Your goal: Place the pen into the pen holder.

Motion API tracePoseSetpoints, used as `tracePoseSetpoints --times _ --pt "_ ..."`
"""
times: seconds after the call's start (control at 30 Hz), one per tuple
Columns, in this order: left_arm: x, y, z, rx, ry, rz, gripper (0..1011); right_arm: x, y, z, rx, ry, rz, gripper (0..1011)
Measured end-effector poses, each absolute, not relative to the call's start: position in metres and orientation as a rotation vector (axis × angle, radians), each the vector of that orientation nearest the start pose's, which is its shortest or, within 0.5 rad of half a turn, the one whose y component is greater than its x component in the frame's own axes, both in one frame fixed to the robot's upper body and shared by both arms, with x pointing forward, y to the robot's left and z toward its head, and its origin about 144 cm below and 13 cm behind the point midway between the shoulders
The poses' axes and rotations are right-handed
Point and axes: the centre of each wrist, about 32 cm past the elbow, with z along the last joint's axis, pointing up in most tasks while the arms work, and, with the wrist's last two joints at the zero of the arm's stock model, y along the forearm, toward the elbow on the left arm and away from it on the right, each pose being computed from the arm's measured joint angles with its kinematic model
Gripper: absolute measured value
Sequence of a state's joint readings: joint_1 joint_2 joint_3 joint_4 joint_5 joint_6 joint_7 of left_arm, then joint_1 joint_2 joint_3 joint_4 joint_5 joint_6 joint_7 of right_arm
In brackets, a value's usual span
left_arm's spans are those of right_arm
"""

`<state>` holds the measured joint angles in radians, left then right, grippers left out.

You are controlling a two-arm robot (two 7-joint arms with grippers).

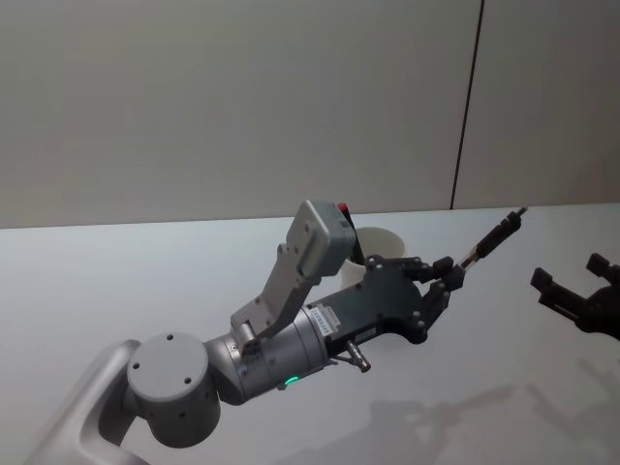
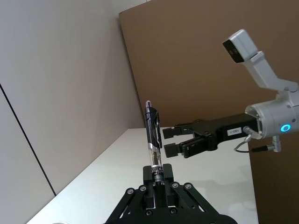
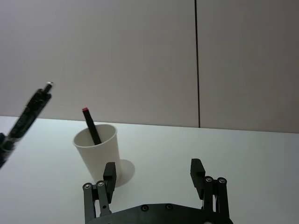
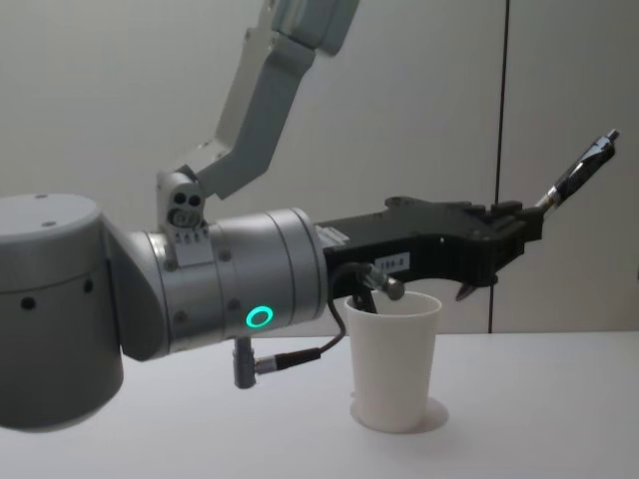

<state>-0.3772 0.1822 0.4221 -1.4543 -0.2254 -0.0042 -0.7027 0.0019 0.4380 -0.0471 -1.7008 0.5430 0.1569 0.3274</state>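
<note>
The black clip pen [image 2: 153, 137] is pinched at its lower end by the left gripper [image 1: 450, 276], which is held in the air above and to the right of the pen holder [image 4: 392, 359]. The pen is tilted up and away from its rim. The right gripper [image 3: 153, 169] is held spread, farther right of the pen holder. The pen holder is stood upright on the white table [image 3: 233, 149], and a red-capped black pen [image 3: 92, 127] is leaned inside it.

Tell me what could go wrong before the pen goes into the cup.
1. The left gripper pinches the pen by one end only; it may pivot or slip.
2. The pen holder is paper and already holds a red-tipped pen; a bump could tip it.
3. The open right gripper hovers close by; the arms could clash.
</note>
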Motion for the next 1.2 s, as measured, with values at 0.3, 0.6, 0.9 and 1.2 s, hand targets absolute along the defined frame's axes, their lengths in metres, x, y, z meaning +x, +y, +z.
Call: tracePoseSetpoints --times 0.3,0.6,0.9,1.2 --pt "0.538 0.157 1.221 -0.026 -0.186 0.479 137 0.442 -0.328 1.201 0.125 0.158 -1.065 1001" --pt "0.538 0.157 1.221 -0.026 -0.186 0.479 137 0.43 -0.33 1.204 0.187 0.209 -1.01 1001" --pt "0.538 0.157 1.221 -0.026 -0.186 0.479 137 0.423 -0.329 1.21 0.244 0.263 -0.954 1001" --pt "0.538 0.157 1.221 -0.026 -0.186 0.479 137 0.424 -0.322 1.217 0.284 0.306 -0.915 1001"
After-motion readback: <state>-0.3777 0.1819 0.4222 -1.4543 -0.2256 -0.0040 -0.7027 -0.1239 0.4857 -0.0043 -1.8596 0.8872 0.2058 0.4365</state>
